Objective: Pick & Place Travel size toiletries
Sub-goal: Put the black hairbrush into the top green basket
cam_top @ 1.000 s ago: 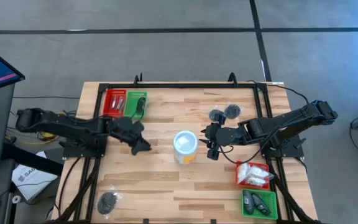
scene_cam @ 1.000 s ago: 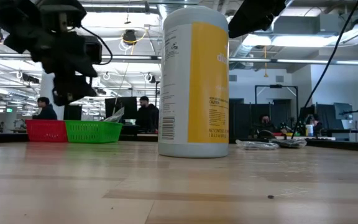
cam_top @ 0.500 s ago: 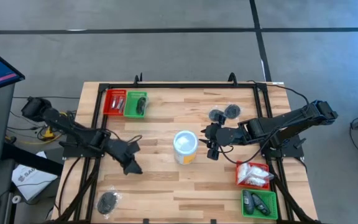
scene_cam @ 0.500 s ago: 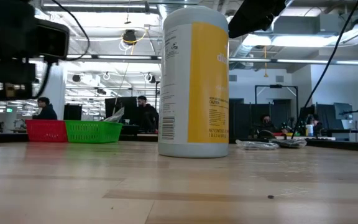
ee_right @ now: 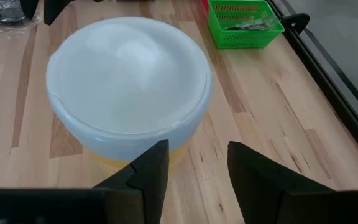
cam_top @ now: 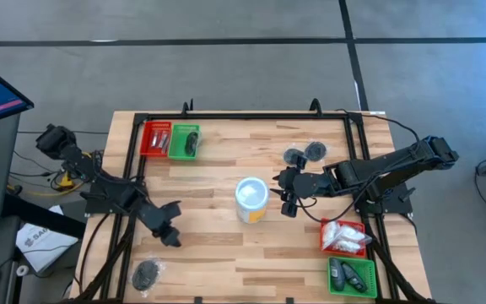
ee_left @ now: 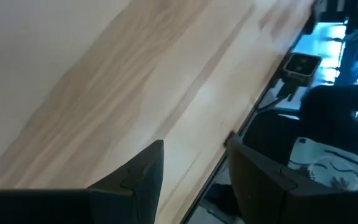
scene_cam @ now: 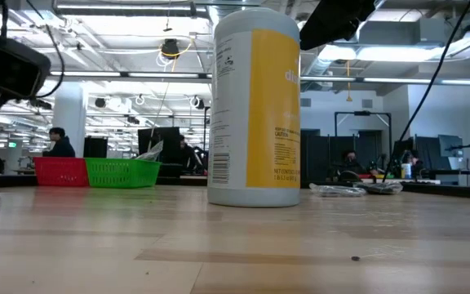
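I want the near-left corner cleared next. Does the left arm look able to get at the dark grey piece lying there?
Probably yes. The left gripper, jaws open and empty, hangs just beside the dark grey piece, with only bare table between them.

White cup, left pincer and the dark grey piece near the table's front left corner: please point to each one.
White cup [cam_top: 251, 193], high view, on its round white lid.
Left pincer [cam_top: 170, 239], high view, midway between its fingertips.
Dark grey piece [cam_top: 146, 273], high view, on its middle.

Even overhead light, soft shadows, ceiling lamps [scene_cam: 170, 47] glaring (low view), left wrist view blurred
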Robot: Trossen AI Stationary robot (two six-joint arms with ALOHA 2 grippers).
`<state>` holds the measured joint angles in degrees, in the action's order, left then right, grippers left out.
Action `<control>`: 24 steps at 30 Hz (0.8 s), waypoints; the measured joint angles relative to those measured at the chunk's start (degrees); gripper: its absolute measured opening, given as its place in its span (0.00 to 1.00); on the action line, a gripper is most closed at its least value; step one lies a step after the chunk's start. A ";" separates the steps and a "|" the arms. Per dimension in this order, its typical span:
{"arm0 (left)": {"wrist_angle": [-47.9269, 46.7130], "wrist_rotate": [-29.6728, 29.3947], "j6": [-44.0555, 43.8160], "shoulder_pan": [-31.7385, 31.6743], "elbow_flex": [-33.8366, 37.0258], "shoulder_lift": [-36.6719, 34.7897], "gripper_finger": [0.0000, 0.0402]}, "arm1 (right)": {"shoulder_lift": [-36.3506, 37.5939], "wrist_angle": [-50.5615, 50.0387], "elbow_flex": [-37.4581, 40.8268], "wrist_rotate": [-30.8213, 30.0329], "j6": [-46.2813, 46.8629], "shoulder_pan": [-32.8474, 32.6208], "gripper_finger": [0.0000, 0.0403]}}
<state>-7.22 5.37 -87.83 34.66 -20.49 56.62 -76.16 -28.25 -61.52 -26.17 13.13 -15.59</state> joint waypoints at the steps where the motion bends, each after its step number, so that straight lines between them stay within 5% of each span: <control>1: -0.40 -0.04 -1.17 0.50 -0.02 0.00 0.42 | 0.00 0.00 0.02 0.00 0.00 0.00 0.38; 17: -10.67 3.49 -16.51 7.83 -0.02 0.77 0.42 | 0.00 0.00 0.01 0.00 -0.04 -0.02 0.38; 24: -11.25 9.62 -18.50 8.61 -0.02 5.83 0.42 | 0.00 0.02 0.00 0.00 -0.85 -0.02 0.38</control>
<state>-18.47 14.99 -106.34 43.27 -20.51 62.45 -76.16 -28.23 -61.52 -26.17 12.27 -15.62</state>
